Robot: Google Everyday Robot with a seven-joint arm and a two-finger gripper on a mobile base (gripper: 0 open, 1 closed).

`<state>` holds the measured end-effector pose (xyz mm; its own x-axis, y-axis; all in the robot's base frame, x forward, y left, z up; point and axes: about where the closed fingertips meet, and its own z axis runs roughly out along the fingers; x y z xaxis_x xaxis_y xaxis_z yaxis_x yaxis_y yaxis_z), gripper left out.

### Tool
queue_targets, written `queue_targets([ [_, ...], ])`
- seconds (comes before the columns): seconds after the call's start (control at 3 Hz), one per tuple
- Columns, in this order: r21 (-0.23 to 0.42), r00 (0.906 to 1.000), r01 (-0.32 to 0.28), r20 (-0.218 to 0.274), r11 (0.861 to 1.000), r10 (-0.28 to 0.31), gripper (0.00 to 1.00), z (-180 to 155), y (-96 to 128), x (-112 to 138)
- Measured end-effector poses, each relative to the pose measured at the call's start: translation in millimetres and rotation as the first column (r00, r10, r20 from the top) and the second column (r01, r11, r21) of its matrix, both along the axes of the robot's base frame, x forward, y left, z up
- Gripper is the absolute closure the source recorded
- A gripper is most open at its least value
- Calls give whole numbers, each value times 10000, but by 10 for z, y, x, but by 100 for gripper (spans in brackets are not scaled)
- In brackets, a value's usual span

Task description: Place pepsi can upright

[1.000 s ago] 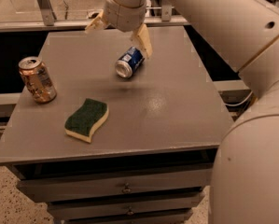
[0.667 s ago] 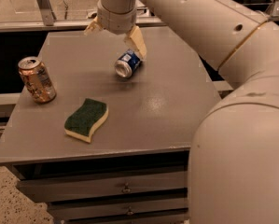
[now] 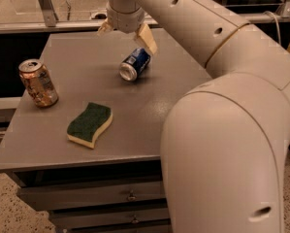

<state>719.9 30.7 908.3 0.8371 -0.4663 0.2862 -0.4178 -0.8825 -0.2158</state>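
Observation:
The pepsi can (image 3: 135, 64), dark blue with white markings, lies on its side on the grey table (image 3: 86, 76), its silver end facing the front left. My gripper (image 3: 127, 39) hangs just above and behind the can, open, with one cream finger (image 3: 147, 38) right above the can's far end and the other finger (image 3: 104, 28) off to the left. The gripper holds nothing.
An orange-gold can (image 3: 38, 83) stands upright near the table's left edge. A green-and-yellow sponge (image 3: 89, 124) lies at the front middle. My large white arm (image 3: 222, 130) covers the right side of the view. Drawers (image 3: 130, 195) sit under the table.
My gripper has drawn slightly back from the can. The arm's bulk has swung further into the right of the view. The can has stayed lying on its side.

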Motion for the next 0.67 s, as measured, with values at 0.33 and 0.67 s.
queue_targets([
  [0.33, -61, 9993, -57, -359, 10000, 55, 0, -57, -106, 90],
  [0.67, -10, 9974, -162, -707, 9999, 161, 0, -173, -191, 164],
])
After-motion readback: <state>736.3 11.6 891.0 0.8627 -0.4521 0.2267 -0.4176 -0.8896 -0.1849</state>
